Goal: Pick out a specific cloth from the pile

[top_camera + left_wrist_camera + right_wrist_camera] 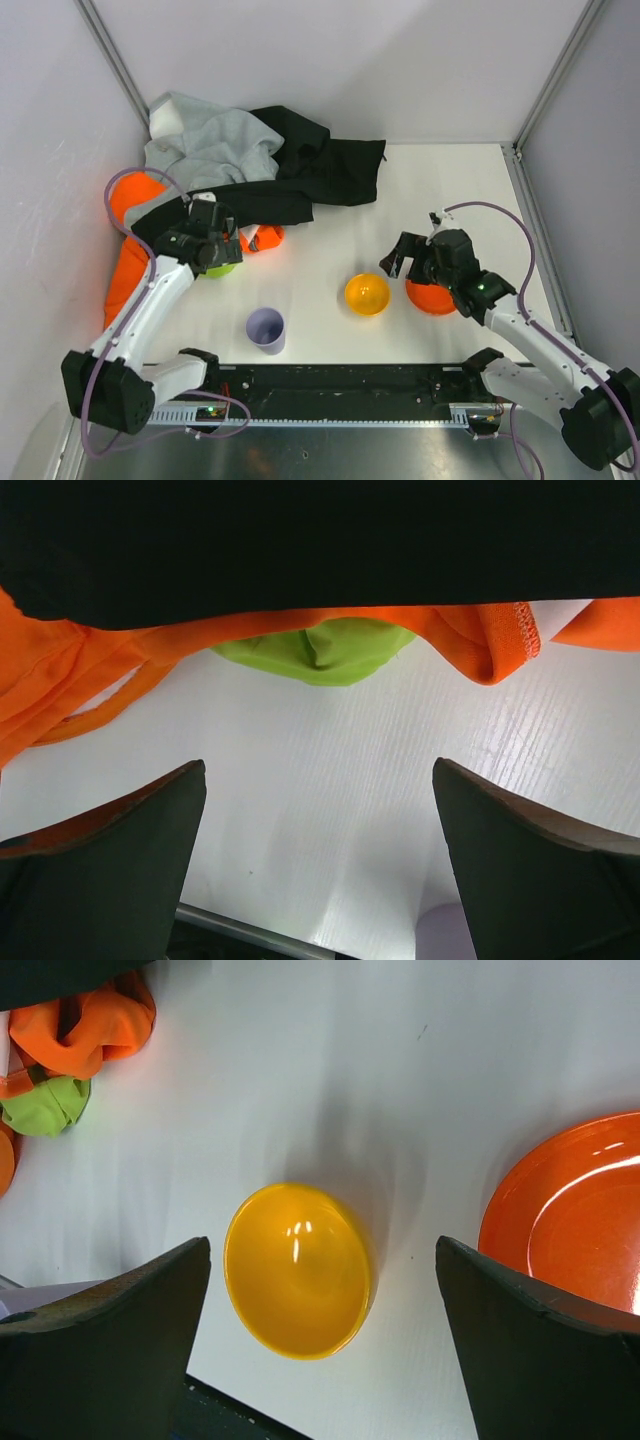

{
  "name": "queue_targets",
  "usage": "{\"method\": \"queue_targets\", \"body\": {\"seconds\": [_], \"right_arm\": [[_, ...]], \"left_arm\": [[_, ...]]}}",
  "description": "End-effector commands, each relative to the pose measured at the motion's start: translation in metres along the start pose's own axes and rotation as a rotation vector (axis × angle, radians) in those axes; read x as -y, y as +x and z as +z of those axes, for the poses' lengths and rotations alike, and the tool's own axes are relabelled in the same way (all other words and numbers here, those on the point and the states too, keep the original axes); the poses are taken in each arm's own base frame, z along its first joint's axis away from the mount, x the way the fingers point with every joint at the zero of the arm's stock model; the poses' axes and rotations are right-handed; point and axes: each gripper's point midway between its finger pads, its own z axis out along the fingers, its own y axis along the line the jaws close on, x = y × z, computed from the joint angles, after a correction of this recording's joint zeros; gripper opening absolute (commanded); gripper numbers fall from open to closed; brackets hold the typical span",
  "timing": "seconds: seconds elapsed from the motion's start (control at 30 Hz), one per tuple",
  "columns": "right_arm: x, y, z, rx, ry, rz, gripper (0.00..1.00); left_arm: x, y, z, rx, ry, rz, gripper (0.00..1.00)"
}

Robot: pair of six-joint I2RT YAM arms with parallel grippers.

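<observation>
Plainly, the left gripper is held wide open and empty. Directly ahead of it, a fold of the lime-green cloth is seen tucked under the orange garment and black garment of the pile. The right gripper is likewise spread wide and empty, with a yellow bowl ahead and an orange bowl to its right.

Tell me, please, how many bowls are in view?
2: a yellow bowl front centre; an orange bowl beside it, partly under the right gripper. The pile may hide more.
</observation>
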Motion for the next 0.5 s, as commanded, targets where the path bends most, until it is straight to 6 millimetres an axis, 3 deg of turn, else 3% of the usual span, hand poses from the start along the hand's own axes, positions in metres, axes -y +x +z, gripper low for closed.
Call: {"method": "queue_targets", "body": {"seconds": [0.0,0.3,0.47], "right_arm": [[-0.007,-0.014,-0.008,0.054,-0.010,-0.002,1.00],[0.003,-0.010,-0.008,0.060,0.026,-0.003,0.99],[0.009,-0.010,-0.010,0.062,0.043,-0.007,0.99]], "left_arm": [[0.019,-0.021,0.002,0.024,0.054,-0.018,1.00],[0.061,-0.029,0.010,0.012,0.124,0.041,1.00],[0.080,-0.026,0.019,0.011,0.073,0.118,1.00]]}}
